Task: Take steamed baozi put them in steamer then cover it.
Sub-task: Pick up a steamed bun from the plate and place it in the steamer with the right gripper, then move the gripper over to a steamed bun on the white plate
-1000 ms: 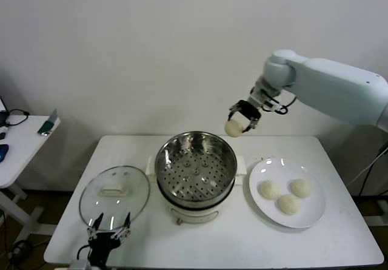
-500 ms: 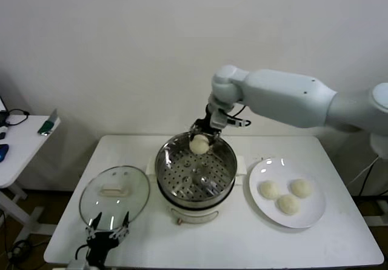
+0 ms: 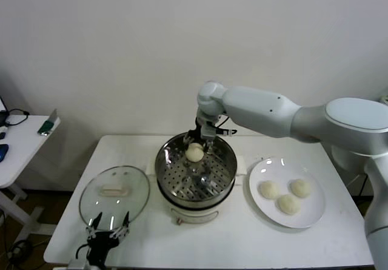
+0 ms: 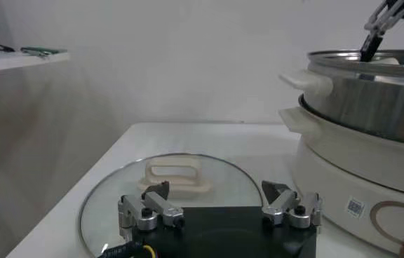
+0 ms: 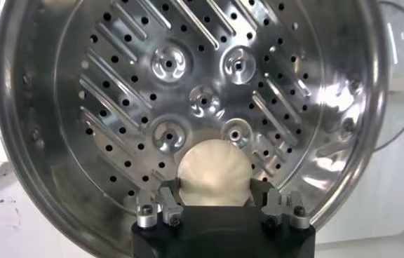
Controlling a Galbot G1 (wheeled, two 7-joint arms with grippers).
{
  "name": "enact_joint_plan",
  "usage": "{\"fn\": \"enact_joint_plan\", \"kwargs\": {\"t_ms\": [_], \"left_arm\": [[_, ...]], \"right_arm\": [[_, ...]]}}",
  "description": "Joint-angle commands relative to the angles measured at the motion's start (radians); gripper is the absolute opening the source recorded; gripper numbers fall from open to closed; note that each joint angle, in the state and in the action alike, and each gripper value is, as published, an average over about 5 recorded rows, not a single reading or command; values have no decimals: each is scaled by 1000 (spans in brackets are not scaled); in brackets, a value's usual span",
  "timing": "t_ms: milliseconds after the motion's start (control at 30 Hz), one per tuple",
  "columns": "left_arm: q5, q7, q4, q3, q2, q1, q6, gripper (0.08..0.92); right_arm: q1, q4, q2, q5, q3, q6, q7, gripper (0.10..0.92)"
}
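One cream-white baozi [image 3: 194, 153] [image 5: 212, 172] hangs low inside the steamer [image 3: 165, 164] [image 5: 34, 105], near its back wall and just over the perforated floor. My right gripper [image 3: 196, 148] [image 5: 214, 191] reaches down into the basket, opening around this baozi, with a finger at each side. Three more baozi [image 3: 270, 189] [image 3: 299, 187] [image 3: 288, 204] lie on the white plate [image 3: 259, 172] to the right of the steamer. My left gripper [image 3: 109, 230] [image 4: 216, 200] waits open at the table's front edge, over the near rim of the glass lid [image 3: 115, 191] [image 4: 181, 175].
The steamer's cream pot base [image 4: 356, 175] with side handles stands mid-table. The lid lies flat on the table, left of the pot. A small white side table [image 3: 24, 136] with a few items stands at the far left. The wall is close behind.
My right arm has carried the baozi from above the plate's side leftwards over the steamer and lowered it into the basket. The left arm has stayed put.
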Motion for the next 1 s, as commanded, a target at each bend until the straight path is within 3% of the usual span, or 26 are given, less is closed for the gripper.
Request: {"fn": "enact_joint_plan", "kwargs": {"t_ms": [33,133,233,367,433,600,767,1000], "left_arm": [[-1,0,-3,1,1,2,0,823],[0,0,-8,2,1,6,1,823],[1,0,-11,5,0,8,2,823],[6,1,-12,9,1,6,2,823],[8,1,-12,12,2,2,2,823],[11,3,-12,19,4,-5,4,823],[11,3,-11,17,6,-8,3,823],[11,2,-14,11,4,-13,1,823]], "right_arm": [[10,-43,19,30,-19,26,0,758],[86,-2,-12,150,-41,11,-38,810],[207,54,-71,386,-96,-57,-117,821],[373,109,-198,797,-264,-270,-234,823],[414,108,-278,875,-317,-382,-263,823],[460,178,-477,900,-439,-612,-227,823],[455,407,-673,875,-528,-793,-138,823],[266,526,-786,794,-448,-943,-18,823]]}}
